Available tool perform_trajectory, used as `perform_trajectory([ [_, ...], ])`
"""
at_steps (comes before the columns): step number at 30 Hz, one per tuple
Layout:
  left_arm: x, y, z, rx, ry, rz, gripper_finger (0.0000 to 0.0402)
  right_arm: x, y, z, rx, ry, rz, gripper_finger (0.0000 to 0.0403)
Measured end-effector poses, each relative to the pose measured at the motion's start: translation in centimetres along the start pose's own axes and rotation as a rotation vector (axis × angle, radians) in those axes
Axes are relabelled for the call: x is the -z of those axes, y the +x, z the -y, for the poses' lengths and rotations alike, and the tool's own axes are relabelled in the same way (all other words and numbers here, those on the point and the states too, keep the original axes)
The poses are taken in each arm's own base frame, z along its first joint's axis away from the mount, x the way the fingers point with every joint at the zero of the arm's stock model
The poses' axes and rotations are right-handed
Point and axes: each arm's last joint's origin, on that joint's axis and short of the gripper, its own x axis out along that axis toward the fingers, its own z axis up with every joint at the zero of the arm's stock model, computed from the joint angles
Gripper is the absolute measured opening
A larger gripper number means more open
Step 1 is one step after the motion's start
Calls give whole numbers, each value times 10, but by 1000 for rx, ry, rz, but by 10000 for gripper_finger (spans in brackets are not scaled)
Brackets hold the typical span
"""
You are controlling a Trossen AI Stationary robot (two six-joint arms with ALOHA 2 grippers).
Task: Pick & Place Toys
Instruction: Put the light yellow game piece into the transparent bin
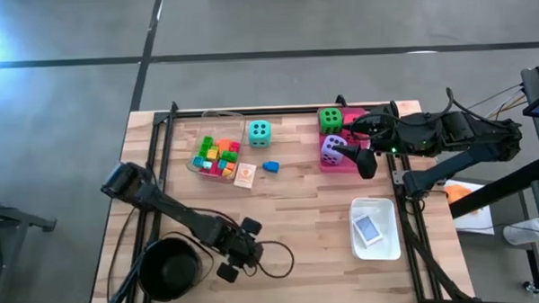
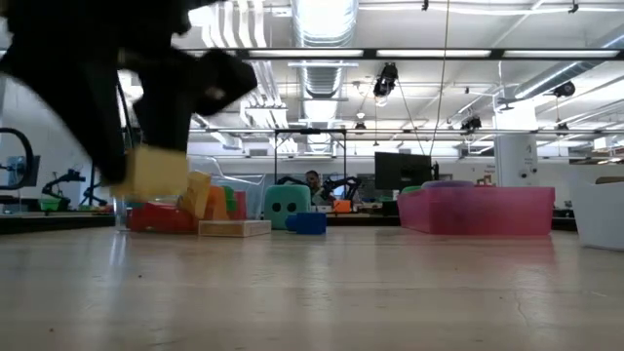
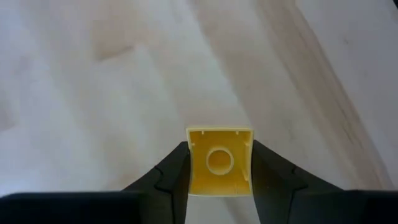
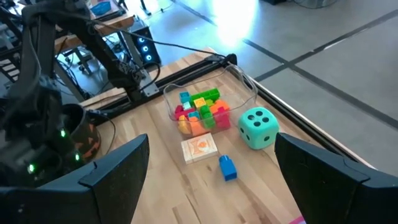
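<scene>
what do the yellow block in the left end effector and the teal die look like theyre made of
Yellow block: hard moulded plastic by the look, smooth and slightly glossy, with thin crisp walls and a round tube inside its hollow underside. It sits clamped in the left end effector.
Teal die: probably soft foam or padded vinyl, matte, with rounded corners and flat black dots.

On the table (image 1: 290, 223), a tray of small blocks (image 1: 217, 156) is sitting at the back left, with a die (image 1: 258, 131) just to its right. A card (image 1: 244, 175) and a loose block (image 1: 271, 166) are lying in front of them. Three dice (image 1: 332, 136) are resting in the tray (image 1: 354, 118) at the back right. A pot (image 1: 171, 267) is standing at the front left.
</scene>
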Motion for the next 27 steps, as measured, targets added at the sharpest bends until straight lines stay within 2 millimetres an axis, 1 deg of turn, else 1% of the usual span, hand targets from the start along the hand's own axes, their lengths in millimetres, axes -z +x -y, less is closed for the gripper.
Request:
perform_trajectory([
  [2,1,-16,-5,-38,-28,21,129,0,0,0,0,-1,1,340],
  [4,0,-38,-12,-87,-63,79,129,0,0,0,7,-18,5,340],
  [8,4,-78,-31,-172,-181,194,129,-2,0,0,29,-43,30,340],
  [11,10,-105,-51,-241,-357,279,129,-4,0,1,59,-80,61,340],
  [14,20,-127,-79,-321,-644,367,129,-9,0,0,62,-124,105,340],
  [17,34,-139,-110,-369,-968,422,129,-12,0,-1,55,-143,130,340],
  [21,58,-146,-147,-424,-1356,439,129,-12,1,0,53,-160,127,340],
  [23,70,-147,-161,-451,-1506,435,129,-11,1,0,42,-165,116,340],
  [27,93,-151,-183,-522,-1708,389,129,-9,2,-1,11,-171,97,340],
])
